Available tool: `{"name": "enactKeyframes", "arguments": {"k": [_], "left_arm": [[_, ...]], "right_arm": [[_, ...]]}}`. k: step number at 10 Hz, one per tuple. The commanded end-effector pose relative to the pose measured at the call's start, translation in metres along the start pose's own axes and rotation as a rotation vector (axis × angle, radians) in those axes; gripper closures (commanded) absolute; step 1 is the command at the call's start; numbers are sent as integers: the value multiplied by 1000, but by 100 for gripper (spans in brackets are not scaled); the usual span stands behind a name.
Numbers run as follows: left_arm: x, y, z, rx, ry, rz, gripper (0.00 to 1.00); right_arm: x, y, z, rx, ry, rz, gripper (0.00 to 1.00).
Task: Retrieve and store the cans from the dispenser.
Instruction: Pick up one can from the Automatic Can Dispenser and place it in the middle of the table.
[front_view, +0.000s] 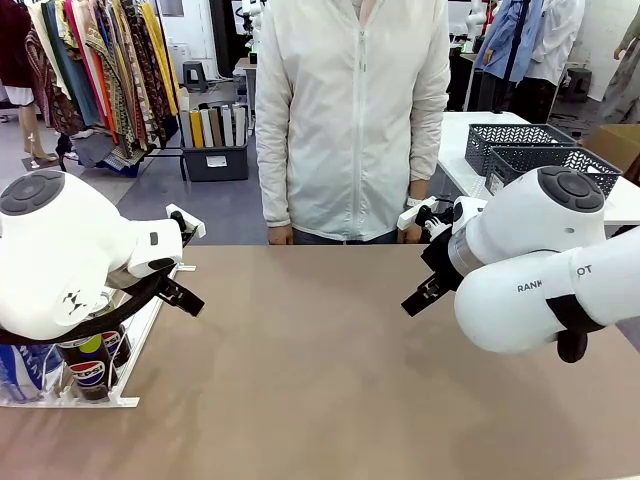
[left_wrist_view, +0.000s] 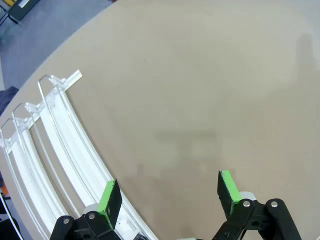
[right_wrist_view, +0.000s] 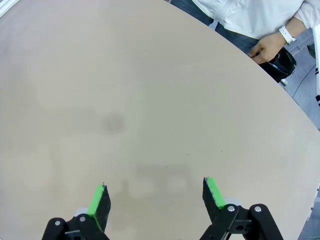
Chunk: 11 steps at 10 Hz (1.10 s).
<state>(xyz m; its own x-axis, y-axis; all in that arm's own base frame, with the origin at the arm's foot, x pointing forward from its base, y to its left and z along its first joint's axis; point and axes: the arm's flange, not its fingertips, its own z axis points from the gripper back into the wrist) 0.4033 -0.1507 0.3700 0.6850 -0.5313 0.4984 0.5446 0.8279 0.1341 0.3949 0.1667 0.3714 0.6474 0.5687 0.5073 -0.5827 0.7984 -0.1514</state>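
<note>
The white wire dispenser (front_view: 120, 375) lies at the table's left edge, partly behind my left arm. A black and yellow-green Pepsi can (front_view: 88, 366) stands at its near end, beside a blue-and-white can (front_view: 25, 370). In the left wrist view the dispenser's (left_wrist_view: 47, 145) lanes curve along the left, bare, with clear stops at the far end. My left gripper (left_wrist_view: 170, 192) hangs open over bare table just right of the rails. My right gripper (right_wrist_view: 156, 197) is open above bare tabletop, holding nothing; in the front view it (front_view: 428, 282) hangs at the right.
A person in a white jacket (front_view: 350, 110) stands at the far edge, one hand (right_wrist_view: 265, 46) at the table rim. Dark mesh baskets (front_view: 545, 155) sit on another table at the back right. The tan tabletop (front_view: 320, 370) stretches between my arms.
</note>
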Motion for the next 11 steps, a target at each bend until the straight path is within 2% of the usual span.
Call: {"name": "enactKeyframes", "arguments": {"k": [1, 7, 8, 9, 10, 11], "left_arm": [[0, 0, 0, 0, 0, -1, 0], [0, 0, 0, 0, 0, 0, 0], [2, -5, 8, -140, 9, -6, 0], [7, -11, 19, -226, 70, 8, 0], [19, -20, 41, -414, 101, 102, 0], [31, -22, 66, -490, 125, 252, 0]], "right_arm": [[0, 0, 0, 0, 0, 0, 0], [0, 0, 0, 0, 0, 0, 0], [0, 0, 0, 0, 0, 0, 0], [1, -5, 10, 124, 24, -76, 0], [5, -18, 29, 286, 50, -308, 0], [5, -31, 48, 336, 31, -502, 0]]}}
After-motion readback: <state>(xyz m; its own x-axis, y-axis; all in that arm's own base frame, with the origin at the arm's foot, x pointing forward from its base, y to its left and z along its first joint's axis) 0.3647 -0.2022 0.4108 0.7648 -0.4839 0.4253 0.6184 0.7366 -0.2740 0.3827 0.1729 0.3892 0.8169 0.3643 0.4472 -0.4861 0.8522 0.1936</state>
